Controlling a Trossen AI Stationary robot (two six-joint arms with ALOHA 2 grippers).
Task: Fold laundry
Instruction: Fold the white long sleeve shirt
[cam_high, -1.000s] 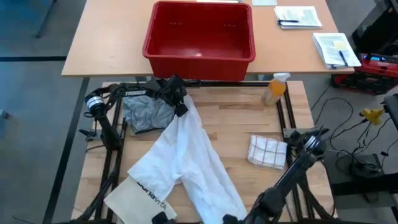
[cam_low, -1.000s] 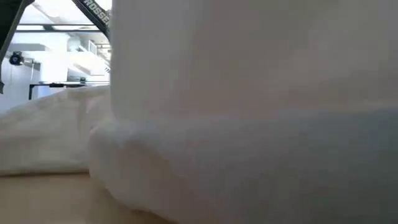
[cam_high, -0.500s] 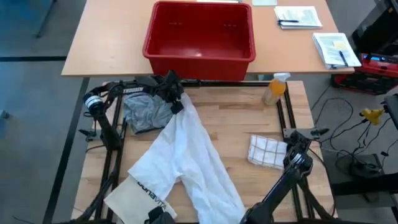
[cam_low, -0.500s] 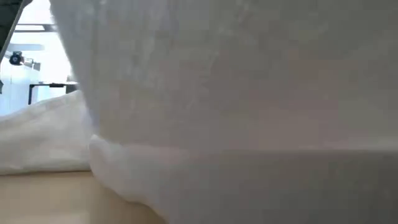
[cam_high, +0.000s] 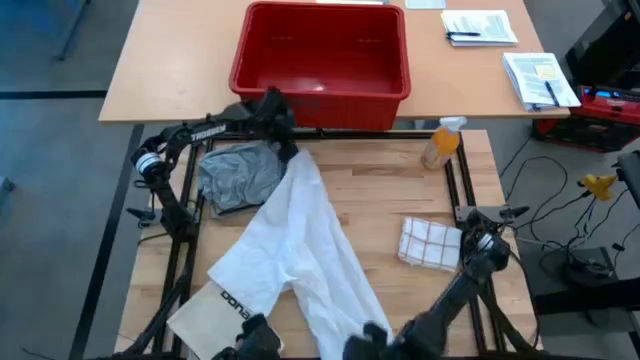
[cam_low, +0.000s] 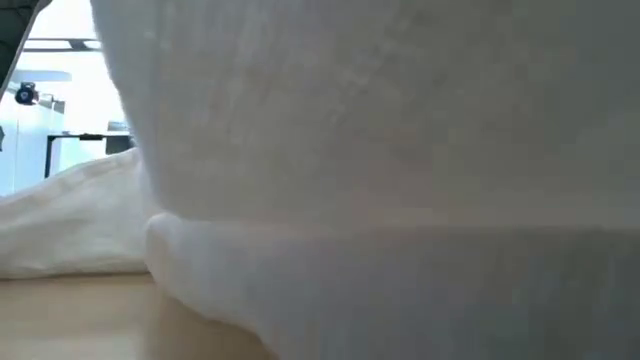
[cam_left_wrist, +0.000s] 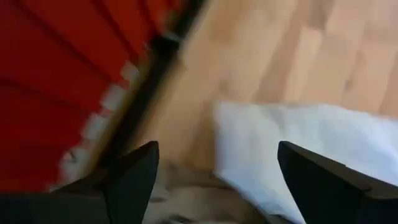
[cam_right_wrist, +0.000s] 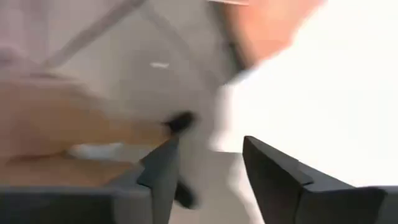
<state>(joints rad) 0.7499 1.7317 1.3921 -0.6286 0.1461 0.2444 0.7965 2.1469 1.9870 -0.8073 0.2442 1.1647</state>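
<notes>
Left end effector sits at the far edge of the surface, just in front of the red bin, over the top end of the white shirt; its wrist view shows the fingers spread apart with nothing between them, though from above I cannot tell if cloth hangs from it. It has drifted toward the bin since a second ago, but the shirt's top end has stayed about where it was. Right end effector has swung down to the near edge beside the shirt's lower tail, fingers apart, empty; likely lining up a second grasp, so folding has not started. Shirt is thin, limp, wrinkled, lying as a long diagonal strip and draped over the stiff white printed bag. Grey T-shirt is bunched, soft, touching the shirt's left side. Checked folded cloth lies apart on the right. Low view is blocked by white fabric.
</notes>
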